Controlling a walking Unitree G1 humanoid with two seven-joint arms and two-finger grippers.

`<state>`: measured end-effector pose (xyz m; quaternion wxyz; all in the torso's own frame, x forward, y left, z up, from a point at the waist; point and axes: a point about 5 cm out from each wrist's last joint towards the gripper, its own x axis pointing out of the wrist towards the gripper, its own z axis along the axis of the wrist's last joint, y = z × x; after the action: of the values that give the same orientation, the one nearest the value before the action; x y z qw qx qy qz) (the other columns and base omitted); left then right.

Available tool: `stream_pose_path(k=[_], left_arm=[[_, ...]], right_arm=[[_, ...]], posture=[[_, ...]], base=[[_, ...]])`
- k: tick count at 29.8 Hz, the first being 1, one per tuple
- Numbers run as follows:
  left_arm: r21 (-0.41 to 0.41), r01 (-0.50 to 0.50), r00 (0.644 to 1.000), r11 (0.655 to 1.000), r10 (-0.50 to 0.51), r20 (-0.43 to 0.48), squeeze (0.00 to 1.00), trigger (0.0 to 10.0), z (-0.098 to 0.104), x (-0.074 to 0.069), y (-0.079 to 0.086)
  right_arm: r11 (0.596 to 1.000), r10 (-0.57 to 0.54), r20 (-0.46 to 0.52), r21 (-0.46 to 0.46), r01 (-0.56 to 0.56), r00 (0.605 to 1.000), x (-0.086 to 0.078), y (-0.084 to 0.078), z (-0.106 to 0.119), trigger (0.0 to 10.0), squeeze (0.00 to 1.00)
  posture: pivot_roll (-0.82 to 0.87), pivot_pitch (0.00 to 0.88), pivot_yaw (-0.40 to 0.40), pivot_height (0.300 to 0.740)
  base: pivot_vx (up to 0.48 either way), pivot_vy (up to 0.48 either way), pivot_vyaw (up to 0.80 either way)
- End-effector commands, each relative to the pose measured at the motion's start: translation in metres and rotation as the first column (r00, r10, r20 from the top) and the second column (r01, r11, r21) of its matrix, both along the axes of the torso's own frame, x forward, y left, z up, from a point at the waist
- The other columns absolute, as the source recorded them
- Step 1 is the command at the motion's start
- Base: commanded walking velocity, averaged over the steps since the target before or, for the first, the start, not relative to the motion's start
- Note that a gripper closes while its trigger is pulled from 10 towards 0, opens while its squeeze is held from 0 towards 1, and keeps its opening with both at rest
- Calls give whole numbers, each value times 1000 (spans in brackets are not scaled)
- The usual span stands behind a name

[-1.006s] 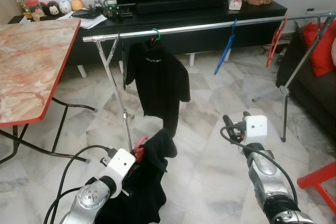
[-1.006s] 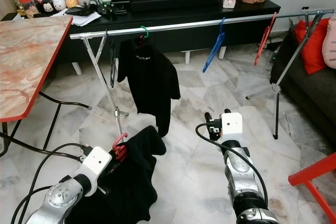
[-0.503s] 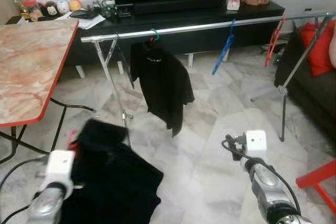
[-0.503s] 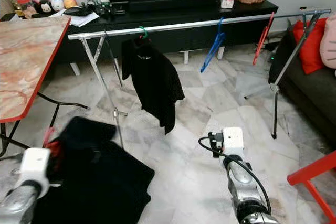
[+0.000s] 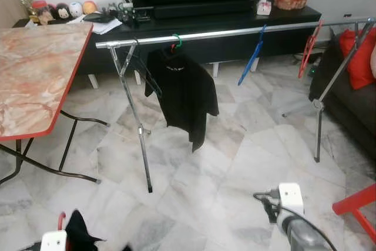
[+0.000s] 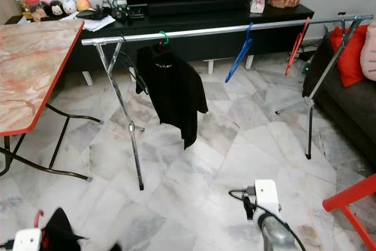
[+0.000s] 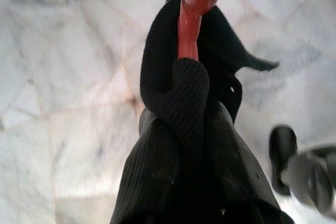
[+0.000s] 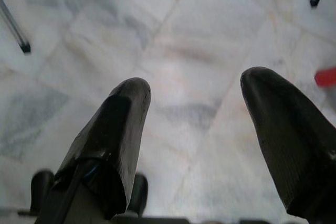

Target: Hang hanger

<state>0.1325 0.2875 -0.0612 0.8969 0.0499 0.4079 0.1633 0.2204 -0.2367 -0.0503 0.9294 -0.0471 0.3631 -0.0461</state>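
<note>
Carrying step, by the look of it: red hanger (image 7: 195, 3) with a black knit garment (image 7: 184, 145) draped over it, low at the left gripper (image 5: 59, 240), well short of the silver rail (image 5: 235, 31). Left fingers hidden under the cloth, so cannot tell whether clamped or apart, though the load evidently rides on that arm. Right gripper (image 8: 202, 124) idle and low over the floor, fingers (image 8: 113, 129) spread wide with nothing between. Next move probably a lift of the hook up and over a bare stretch of rail, perhaps between the hung black shirt (image 5: 183, 93) and the blue hanger (image 5: 251, 57); a red hanger on the rail (image 5: 309, 50) sits farther right. Garment soft, ribbed, bunched thick around the smooth glossy neck of the hanger, likely to swing and sag. Rail a thin shiny tube on crossed metal legs (image 5: 132, 107); floor (image 5: 235, 163) polished pale marble tile; table (image 5: 35, 74) with a reddish marbled top and red edge.
</note>
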Motion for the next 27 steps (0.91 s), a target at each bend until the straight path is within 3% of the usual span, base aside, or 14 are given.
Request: stream_pose_path(k=[1,5,7,12,14,16,20,22,27], left_arm=[[21,-11,1000,1000,10,7,0,10000,-1,-3,3],[45,-10,998,999,7,56,0,10000,3,1,6],[91,-30,983,995,13,184,0,10000,20,14,11],[97,-32,980,995,12,201,0,10000,21,16,12],[199,14,891,980,-103,443,0,10000,63,32,-1],[270,68,807,961,-212,551,0,10000,91,38,-17],[282,129,748,951,-280,601,0,10000,109,49,-37],[298,223,697,928,-366,617,0,10000,120,65,-58],[287,346,654,893,-449,609,0,10000,128,77,-87]], right_arm=[[1000,-14,-16,-6,14,1000,-3,-2,-2,10000,0],[1000,-30,25,10,30,999,1,-3,2,10000,0],[998,-57,129,25,55,990,14,-7,14,10000,0],[998,-60,139,26,57,988,15,-7,16,10000,0],[999,-30,394,42,14,919,32,-7,46,10000,0],[1000,3,537,24,-20,844,38,-6,69,10000,0],[998,29,613,20,-52,790,45,2,88,10000,0],[996,64,649,11,-93,758,54,15,102,10000,0],[981,140,661,8,-193,737,62,37,113,10000,0]], posture=[[-10,0,41,740],[-10,0,41,740],[-8,0,44,740],[-8,0,44,740],[-22,0,60,740],[-27,0,61,740],[-23,0,61,740],[-18,0,59,740],[-24,0,62,740]], base=[[0,0,0],[0,0,0],[0,0,0],[0,0,0],[0,0,0],[0,0,0],[0,0,0],[0,0,0],[0,0,0]])
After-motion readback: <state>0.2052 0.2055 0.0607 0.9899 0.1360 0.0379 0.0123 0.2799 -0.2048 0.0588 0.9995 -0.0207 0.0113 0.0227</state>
